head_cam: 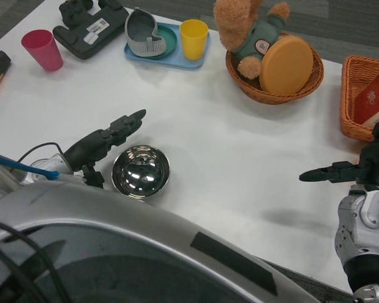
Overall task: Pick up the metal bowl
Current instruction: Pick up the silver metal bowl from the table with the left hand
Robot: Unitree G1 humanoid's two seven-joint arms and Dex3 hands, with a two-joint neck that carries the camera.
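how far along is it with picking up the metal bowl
Done: the left hand has reached the metal bowl, fingers extended just beside its rim. In hand: nothing yet; the bowl sits on the table. Left: gripping and lifting. The right hand waits far right.

We see a white table (240,164) filling most of the view, evenly lit, with soft shadows on its top. Beyond its far edge runs grey carpet floor (360,28) at top right and top left. No walls or windows in shot.
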